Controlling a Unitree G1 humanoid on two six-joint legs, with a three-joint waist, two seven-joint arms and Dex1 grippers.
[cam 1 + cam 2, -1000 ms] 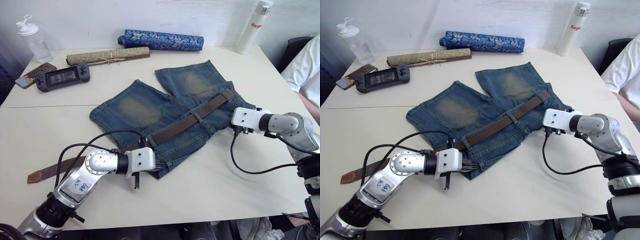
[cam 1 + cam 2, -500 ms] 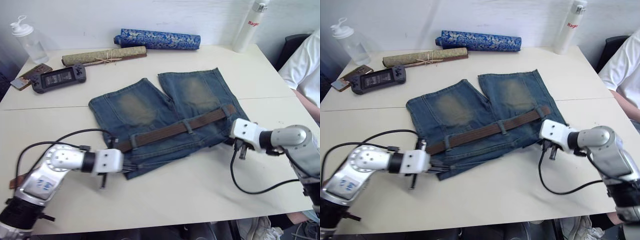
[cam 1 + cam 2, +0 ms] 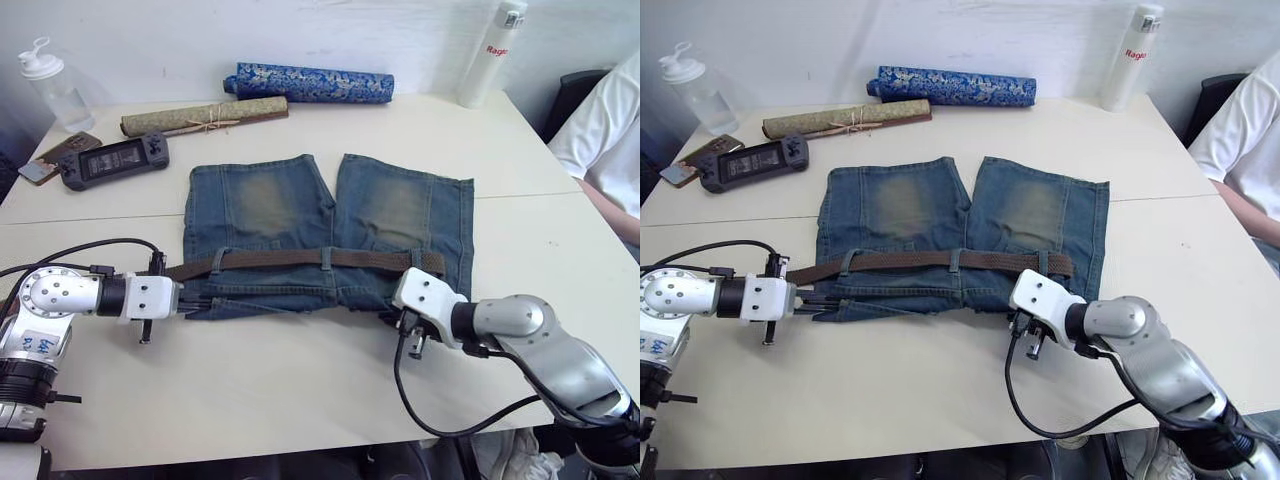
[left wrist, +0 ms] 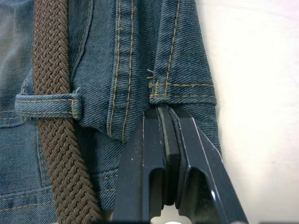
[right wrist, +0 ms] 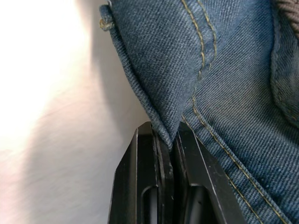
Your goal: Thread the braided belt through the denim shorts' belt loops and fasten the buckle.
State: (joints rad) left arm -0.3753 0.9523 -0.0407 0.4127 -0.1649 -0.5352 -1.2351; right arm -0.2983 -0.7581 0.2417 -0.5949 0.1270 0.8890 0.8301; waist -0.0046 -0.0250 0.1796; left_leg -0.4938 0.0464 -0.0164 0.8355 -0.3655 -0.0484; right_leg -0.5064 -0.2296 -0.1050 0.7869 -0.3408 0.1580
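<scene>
The shorts (image 3: pixel 325 235) are held flat on the table (image 3: pixel 300 390), pinched at each waistband corner by the left gripper (image 4: pixel 168 123) and right gripper (image 5: pixel 166 137), with the belt (image 3: pixel 300 260) lying lengthwise between them, its free end nearer the left gripper.

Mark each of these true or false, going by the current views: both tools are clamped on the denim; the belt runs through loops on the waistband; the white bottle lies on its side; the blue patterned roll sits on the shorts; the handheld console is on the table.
1. Both tools grip denim. True: the left tool and right tool each pinch an edge of the denim shorts.
2. The braided belt passes under belt loops. True.
3. The white bottle lies flat. False: it stands upright.
4. The blue patterned roll rests on the shorts. False: it lies apart, beyond them.
5. A handheld console is on the table. True.
</scene>
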